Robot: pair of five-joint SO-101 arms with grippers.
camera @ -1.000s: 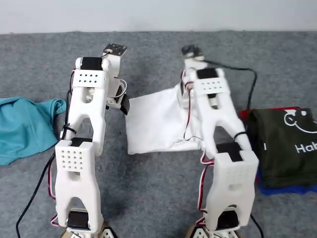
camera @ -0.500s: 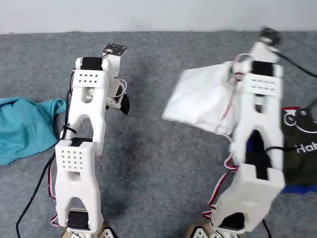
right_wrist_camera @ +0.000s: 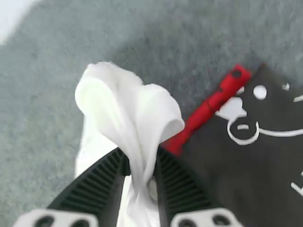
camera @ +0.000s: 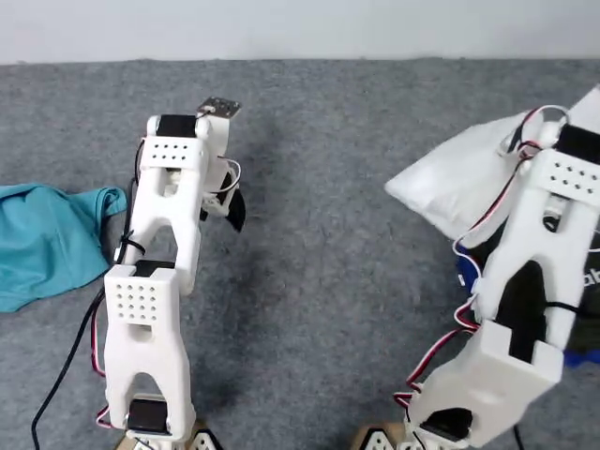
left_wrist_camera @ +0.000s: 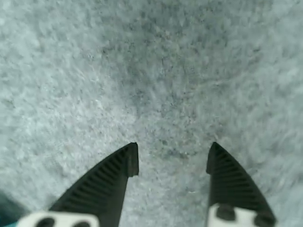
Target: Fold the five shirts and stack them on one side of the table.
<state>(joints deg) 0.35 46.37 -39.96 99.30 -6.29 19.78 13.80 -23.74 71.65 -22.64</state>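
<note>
My right gripper (right_wrist_camera: 142, 163) is shut on a bunched fold of the white shirt (right_wrist_camera: 128, 109). In the high view the white shirt (camera: 459, 183) hangs lifted at the right side, over the far left corner of the stack. That stack has a dark shirt with a white print (right_wrist_camera: 255, 137) on top, a red shirt edge (right_wrist_camera: 213, 106) under it, and a blue shirt (camera: 466, 275) at the bottom. A teal shirt (camera: 47, 239) lies crumpled at the far left. My left gripper (left_wrist_camera: 173, 151) stands open over bare carpet, left of centre.
The grey carpet (camera: 328, 281) covers the whole table, with free room in the middle between the arms. A pale wall (camera: 300, 28) runs along the far edge. Cables (camera: 66, 366) trail beside the left arm's base.
My right arm has swung to the right, carrying the white shirt off the table's middle to above the stack. The left arm has barely moved.
</note>
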